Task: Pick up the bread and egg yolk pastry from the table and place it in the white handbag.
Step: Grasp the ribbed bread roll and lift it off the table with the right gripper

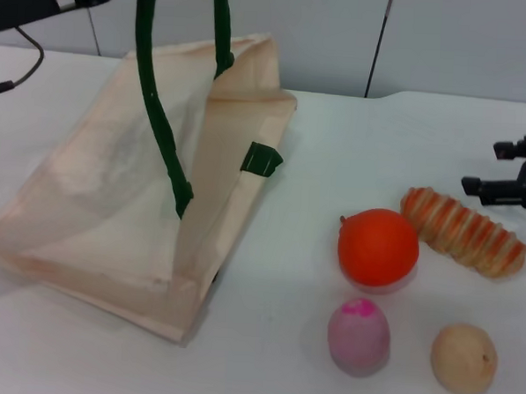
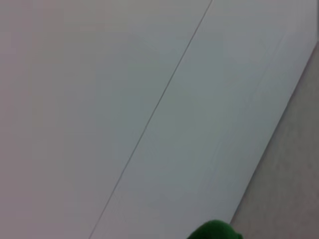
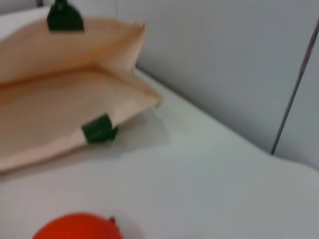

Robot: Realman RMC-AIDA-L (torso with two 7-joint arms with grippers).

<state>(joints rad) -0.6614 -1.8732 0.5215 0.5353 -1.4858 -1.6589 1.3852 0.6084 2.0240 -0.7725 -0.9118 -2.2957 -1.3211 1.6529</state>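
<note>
RISK: right gripper (image 1: 498, 178), apparently spread and empty, is hovering just beside bread (image 1: 463, 231); loaf may be rolling into orange fruit (image 1: 378, 247) | left gripper: cannot tell | COUNT: one bread, one egg yolk pastry (image 1: 464, 358), one white handbag (image 1: 112, 207), lying on tabletop (image 1: 354, 140)

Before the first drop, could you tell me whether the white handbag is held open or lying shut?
Open: the white handbag has its mouth gaping toward the food, one dark green handle pulled upward. The left gripper is out of view.
</note>
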